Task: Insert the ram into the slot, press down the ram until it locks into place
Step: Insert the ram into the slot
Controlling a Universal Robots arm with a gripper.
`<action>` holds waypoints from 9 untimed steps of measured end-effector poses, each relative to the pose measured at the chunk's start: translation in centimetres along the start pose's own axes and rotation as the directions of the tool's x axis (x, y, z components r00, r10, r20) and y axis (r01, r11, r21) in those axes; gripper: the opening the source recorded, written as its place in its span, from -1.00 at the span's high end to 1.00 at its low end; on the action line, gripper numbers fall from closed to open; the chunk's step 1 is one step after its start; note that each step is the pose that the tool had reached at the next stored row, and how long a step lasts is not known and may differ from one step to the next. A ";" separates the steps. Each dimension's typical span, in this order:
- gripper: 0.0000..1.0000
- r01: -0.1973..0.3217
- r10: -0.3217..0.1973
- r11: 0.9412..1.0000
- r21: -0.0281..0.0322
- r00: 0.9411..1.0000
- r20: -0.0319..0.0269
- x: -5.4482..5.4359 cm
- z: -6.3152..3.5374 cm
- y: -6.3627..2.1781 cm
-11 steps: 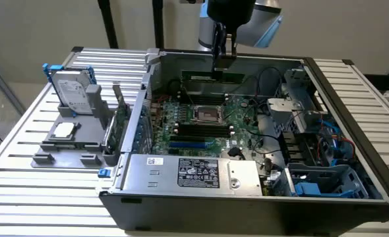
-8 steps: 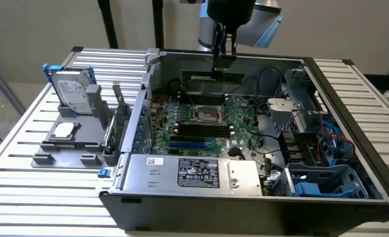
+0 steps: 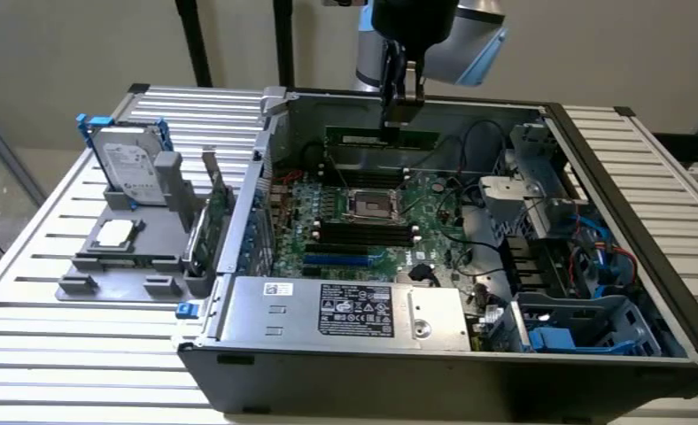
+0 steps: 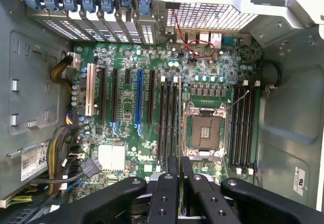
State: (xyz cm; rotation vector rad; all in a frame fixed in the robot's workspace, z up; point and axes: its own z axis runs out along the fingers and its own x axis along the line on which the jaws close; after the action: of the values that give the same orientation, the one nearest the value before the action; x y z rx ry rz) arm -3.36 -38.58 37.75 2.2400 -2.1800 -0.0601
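My gripper [image 3: 399,113] hangs over the far side of the open computer case [image 3: 444,376], shut on the ram [image 3: 379,138]. The ram is a thin green stick, held level above the motherboard [image 3: 426,243]. In the wrist view the black fingers [image 4: 163,193] clamp the ram [image 4: 180,196], which shows edge-on as a thin strip. Below it lie parallel black memory slots [image 4: 169,120] on one side of the CPU socket [image 4: 205,133], with a second group of slots [image 4: 243,125] on the other side. In the exterior view the slots [image 3: 355,233] lie just in front of the socket. The ram touches no slot.
A grey power supply [image 3: 337,310] fills the case's front. Drive cages and blue cables [image 3: 562,239] crowd the exterior view's right. A bright-blue socket [image 4: 138,100] sits among the expansion slots. On the slatted table stands a grey fixture [image 3: 119,257] with a hard drive [image 3: 130,168] and an expansion card [image 3: 211,226].
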 end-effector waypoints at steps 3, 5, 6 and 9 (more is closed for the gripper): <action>0.73 0.000 0.000 1.000 0.000 1.000 0.000 0.0 0.00 0.00; 0.73 0.000 0.000 1.000 0.000 1.000 0.000 0.0 0.00 0.00; 0.73 0.000 0.000 1.000 0.000 1.000 0.000 0.0 0.00 0.00; 0.73 0.000 0.000 1.000 0.000 1.000 0.000 0.0 0.01 0.00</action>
State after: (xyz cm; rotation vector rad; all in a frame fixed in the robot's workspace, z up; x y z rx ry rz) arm -3.36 -38.58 37.74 2.2398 -2.1799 -0.0598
